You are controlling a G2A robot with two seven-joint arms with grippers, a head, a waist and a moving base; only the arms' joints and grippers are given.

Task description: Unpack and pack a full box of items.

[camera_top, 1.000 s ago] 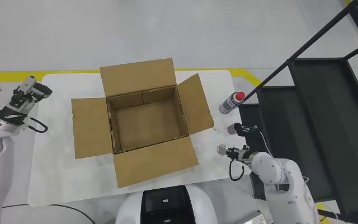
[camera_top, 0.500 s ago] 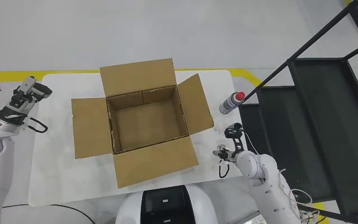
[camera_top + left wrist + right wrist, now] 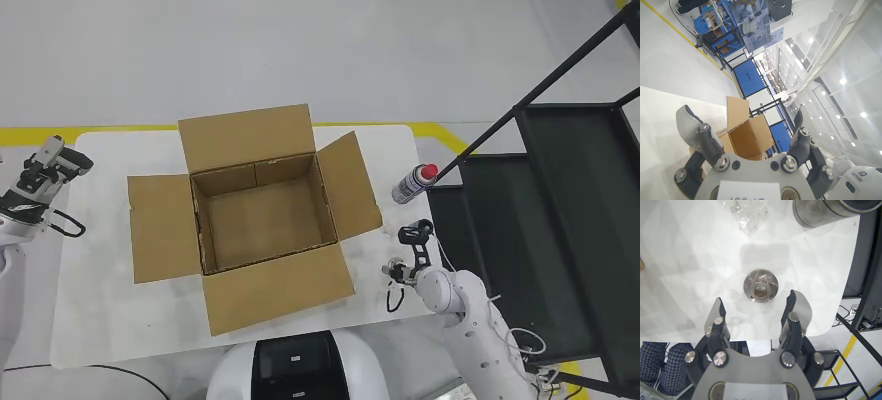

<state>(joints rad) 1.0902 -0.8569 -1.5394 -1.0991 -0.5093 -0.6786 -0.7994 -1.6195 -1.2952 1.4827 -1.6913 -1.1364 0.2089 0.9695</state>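
Observation:
A brown cardboard box [image 3: 262, 215] stands mid-table with all its flaps folded out and a bare inside. A grey spray can [image 3: 412, 184] with a red cap lies to its right. My right gripper [image 3: 404, 250] hangs over the table's right front corner, open. In the right wrist view a small metal flange [image 3: 761, 286] sits on the white table just beyond the right gripper [image 3: 756, 306], between the lines of its spread fingers and untouched. My left gripper [image 3: 50, 165] is off the table's left edge, open and holding nothing; the left gripper [image 3: 743, 117] faces the box [image 3: 745, 136].
The white table [image 3: 110, 300] ends close in front of the flange and to its right, at a rounded corner. A black metal rack [image 3: 560, 200] stands right beside that edge. A scrap of clear plastic [image 3: 745, 220] lies on the table near the can [image 3: 821, 213].
The right arm has swung round so that it comes from the front, and its gripper has shifted slightly toward the box. The left arm has not moved.

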